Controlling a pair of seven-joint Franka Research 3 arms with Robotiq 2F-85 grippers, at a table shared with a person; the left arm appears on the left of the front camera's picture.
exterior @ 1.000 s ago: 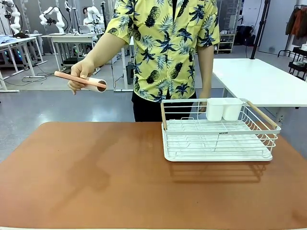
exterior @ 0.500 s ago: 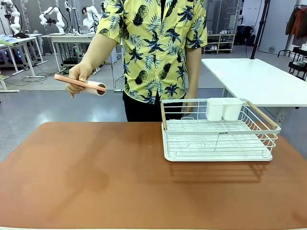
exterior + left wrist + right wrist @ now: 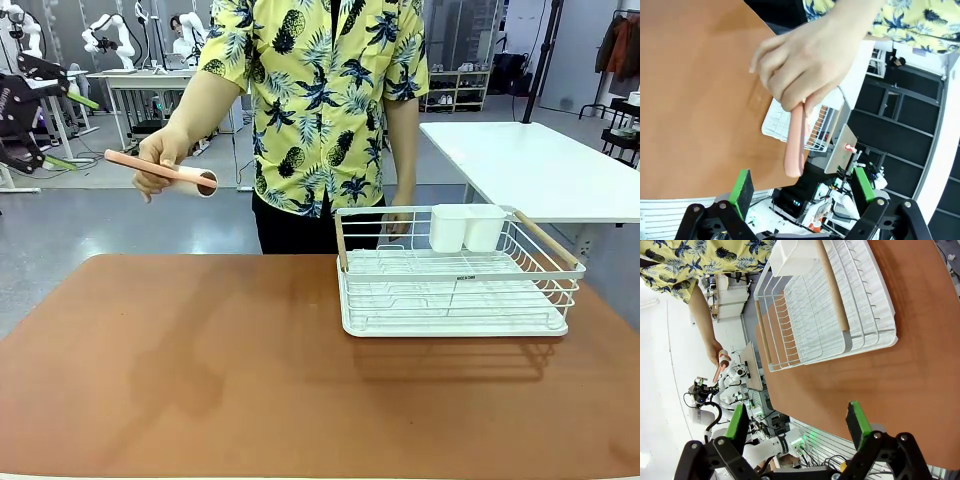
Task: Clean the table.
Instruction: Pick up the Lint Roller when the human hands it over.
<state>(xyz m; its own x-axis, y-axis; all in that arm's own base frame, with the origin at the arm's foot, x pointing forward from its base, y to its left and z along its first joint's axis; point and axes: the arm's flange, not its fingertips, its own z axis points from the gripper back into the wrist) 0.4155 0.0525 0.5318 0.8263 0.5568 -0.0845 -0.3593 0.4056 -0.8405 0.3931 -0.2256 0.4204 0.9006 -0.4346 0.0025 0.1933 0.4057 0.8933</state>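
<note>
The reddish-brown bench [image 3: 200,380] stretched across the front, carrying a white wire rack [image 3: 455,300] on its far right part. A white cup holder [image 3: 466,228] sat in the rack's far corner. At the left, the person's hand [image 3: 155,150] held a pink roller [image 3: 198,180] aloft, its handle pointing between the pads of the left gripper [image 3: 72,130], which stood wide and empty. The right gripper [image 3: 796,421] hung spread and empty above the bench.
</note>
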